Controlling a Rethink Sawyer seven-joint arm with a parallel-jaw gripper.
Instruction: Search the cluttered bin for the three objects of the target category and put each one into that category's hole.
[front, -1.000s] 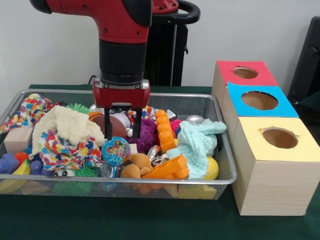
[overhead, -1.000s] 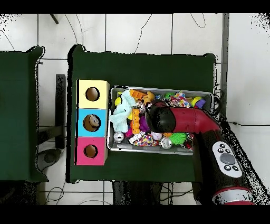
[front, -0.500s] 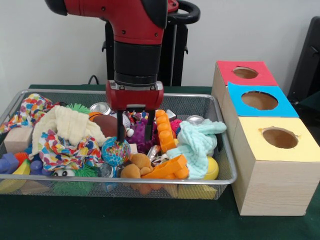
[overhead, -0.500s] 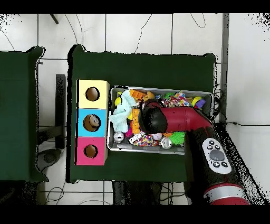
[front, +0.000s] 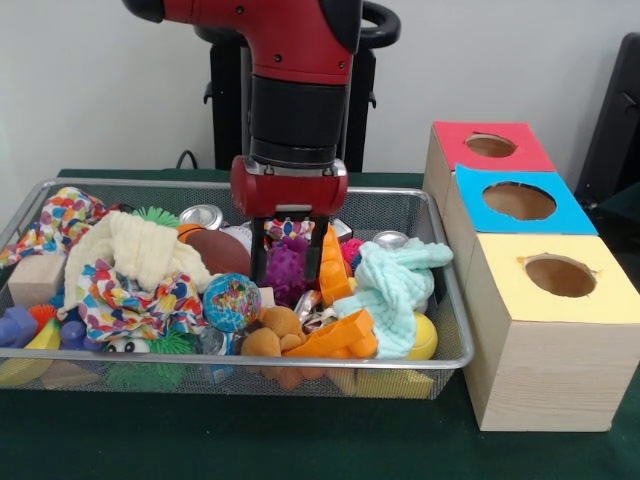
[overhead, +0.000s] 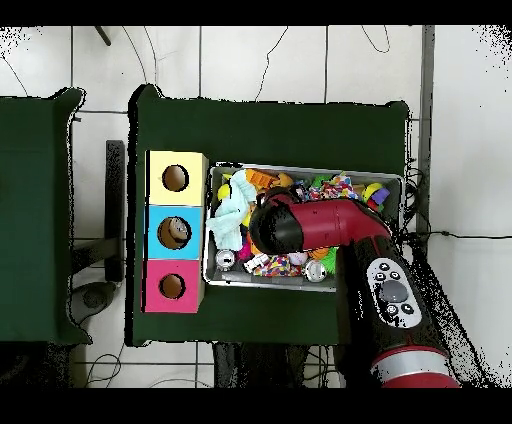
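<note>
gripper (front: 290, 262) on the red arm hangs fingers apart and empty, straddling the purple spiky ball (front: 288, 268) in the silver wire mesh bin (front: 455, 350); bluish crinkly plastic (front: 212, 343) seems near the front rim, so lift clear and come straight down.

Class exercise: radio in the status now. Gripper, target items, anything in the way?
Gripper open, fingers straddling purple spiky toy in wire bin. Nothing held. Crinkly plastic low at front, under globe ball. Blue box hole unobstructed.
</note>
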